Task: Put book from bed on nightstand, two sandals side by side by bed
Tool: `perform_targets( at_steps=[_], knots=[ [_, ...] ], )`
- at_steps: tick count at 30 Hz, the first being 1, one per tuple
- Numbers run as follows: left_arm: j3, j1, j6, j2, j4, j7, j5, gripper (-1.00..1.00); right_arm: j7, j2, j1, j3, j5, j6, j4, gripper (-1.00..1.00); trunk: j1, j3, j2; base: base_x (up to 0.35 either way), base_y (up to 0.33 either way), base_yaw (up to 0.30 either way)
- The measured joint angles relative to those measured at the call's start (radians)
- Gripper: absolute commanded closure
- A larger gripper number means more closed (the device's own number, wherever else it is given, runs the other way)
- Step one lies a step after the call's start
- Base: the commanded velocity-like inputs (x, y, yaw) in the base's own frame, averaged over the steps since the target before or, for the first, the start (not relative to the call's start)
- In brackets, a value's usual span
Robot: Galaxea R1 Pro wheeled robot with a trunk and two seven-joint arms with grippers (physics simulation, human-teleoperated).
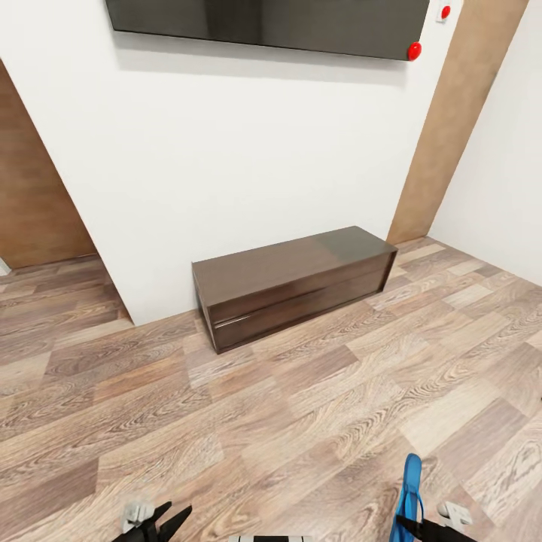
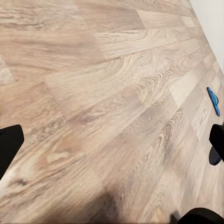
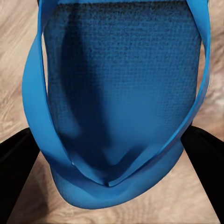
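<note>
A blue sandal [image 1: 410, 493] is seen at the lower right of the head view, held edge-up above the wood-plank floor [image 1: 301, 421], its long axis running away from the robot toward the long dark bench [image 1: 293, 282]. Its near end is pinched by the right gripper [image 1: 412, 525], whose black fingers [image 3: 16, 172] are pressed against both sides of the sole in the right wrist view; the strap [image 3: 35, 93] is looped across the textured footbed there, and the far end is cut off. The same blue sandal [image 2: 213, 100] is seen in the left wrist view, small and well apart from the left gripper [image 2: 112, 142]. The left gripper's fingers [image 1: 173, 521] are spread, with nothing between them. The bench is set against the white wall [image 1: 263, 143], below a black wall screen [image 1: 271, 22] cut off at the top.
</note>
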Motion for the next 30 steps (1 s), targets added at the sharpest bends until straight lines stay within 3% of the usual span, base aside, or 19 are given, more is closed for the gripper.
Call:
perform_targets(
  at_steps=[3,14,18,30],
  knots=[
    [-0.001,0.0,-0.018,0.0,0.014,-0.002,0.0,-1.0,0.0,0.002,0.0,0.0,-0.001,-0.002,0.001,1.0,0.0,0.0,0.0,0.0,0.0,0.0],
    [-0.001,0.0,-0.024,0.0,0.019,-0.003,-0.001,-1.0,0.0,0.003,0.0,-0.001,-0.001,-0.003,0.001,1.0,-0.005,0.042,0.003,0.0,0.0,0.0],
    [-0.001,0.0,-0.024,-0.001,0.02,-0.002,-0.014,-1.0,0.0,0.003,0.0,0.0,-0.001,-0.002,0.001,1.0,-0.005,0.043,0.003,0.0,0.0,0.0],
    [-0.002,0.0,-0.025,-0.001,0.02,-0.002,-0.02,-1.0,0.0,0.003,0.0,-0.001,-0.001,-0.003,0.001,1.0,-0.01,0.089,0.005,0.0,0.0,0.0]
  ],
)
